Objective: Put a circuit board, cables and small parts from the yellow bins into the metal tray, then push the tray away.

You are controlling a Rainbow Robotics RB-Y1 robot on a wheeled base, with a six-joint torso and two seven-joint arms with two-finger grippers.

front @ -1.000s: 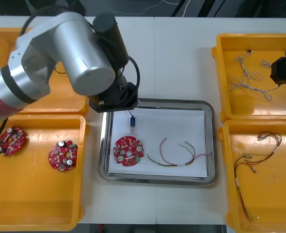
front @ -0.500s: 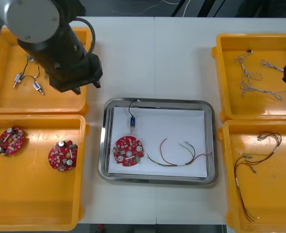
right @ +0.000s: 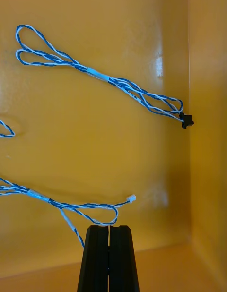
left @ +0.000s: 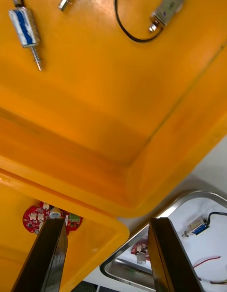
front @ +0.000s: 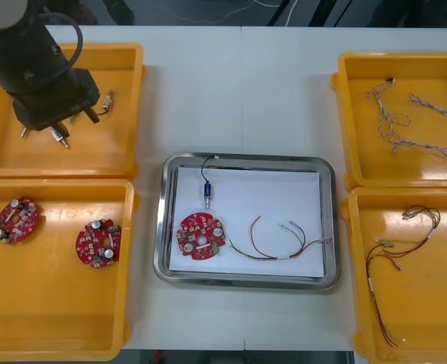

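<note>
3 items sit in the metal tray (front: 329, 227); we judge the left gripper (left: 106, 223), open-fingered over small metal parts (left: 26, 30), must descend next, right gripper (right: 109, 228) closed on a twisted cable (right: 127, 86).

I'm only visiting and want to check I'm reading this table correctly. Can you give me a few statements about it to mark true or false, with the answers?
1. The metal tray holds one circuit board. True.
2. The left gripper is clamped on a small part. False: it is open and holds nothing, over the far left bin.
3. The near left bin holds two circuit boards. True.
4. The right gripper grips a cable. True: it is shut on one of the blue and white cables.
</note>
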